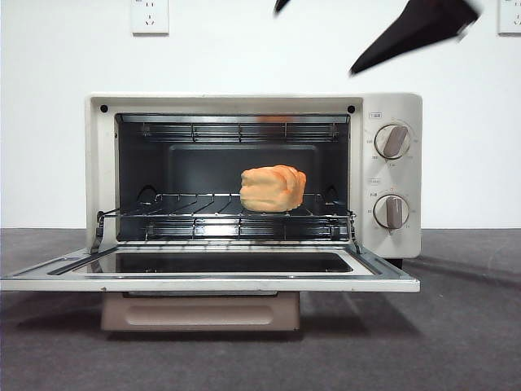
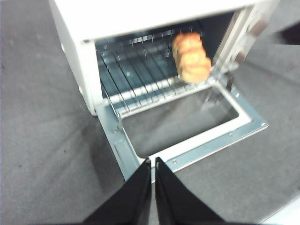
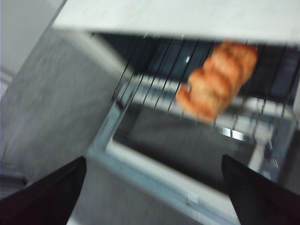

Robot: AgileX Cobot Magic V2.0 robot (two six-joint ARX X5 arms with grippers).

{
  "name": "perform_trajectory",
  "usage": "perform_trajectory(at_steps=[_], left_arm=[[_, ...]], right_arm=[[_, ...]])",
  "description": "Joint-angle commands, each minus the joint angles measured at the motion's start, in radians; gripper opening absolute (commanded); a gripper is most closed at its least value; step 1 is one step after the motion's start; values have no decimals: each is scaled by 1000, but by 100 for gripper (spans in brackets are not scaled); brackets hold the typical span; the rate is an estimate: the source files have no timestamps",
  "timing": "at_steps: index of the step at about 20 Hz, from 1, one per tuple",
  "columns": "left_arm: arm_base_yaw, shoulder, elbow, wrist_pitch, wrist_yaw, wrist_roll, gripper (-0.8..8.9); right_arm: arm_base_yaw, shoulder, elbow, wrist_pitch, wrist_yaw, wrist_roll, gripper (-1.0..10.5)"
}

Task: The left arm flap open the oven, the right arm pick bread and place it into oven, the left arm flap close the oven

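Note:
The cream-white oven point(image 1: 391, 106) stands with its door point(image 1: 212, 281) flapped fully down. The golden-brown bread point(image 1: 273, 188) lies on the wire rack inside, right of the middle; it also shows in the left wrist view point(image 2: 191, 58) and the right wrist view point(image 3: 216, 80). My right gripper point(image 3: 152, 187) is open and empty, above and in front of the open oven; in the front view it is the blurred dark shape point(image 1: 415, 28) at the top right. My left gripper point(image 2: 153, 164) is shut and empty, above the front edge of the lowered door point(image 2: 197, 150).
The oven stands on a dark grey mat point(image 1: 456, 326). Two beige knobs point(image 1: 393, 141) sit on its right panel. A white wall with sockets point(image 1: 150, 16) is behind. A black tip point(image 1: 281, 5) shows at the top edge.

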Motion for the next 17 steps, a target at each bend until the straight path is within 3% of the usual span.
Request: perform_trajectory(at_steps=[1,7,10,14,17], left_arm=[[-8,58,8,41,41,26,14],[85,225,5,178,404,5,14],[255,293,5,187,490,16,13],[516,363,-59,226,760,32,13],[627,383,-224,345,827,-41,13]], right_arm=[[28,-88,12,-122,0,-62,463],[37,-340,12,-436,4,-136,463],[37,-435,12,-504,7,-153,463],[37,-515,12,-539,38,-153,463],[37,-538,12,-546,38,-153,463]])
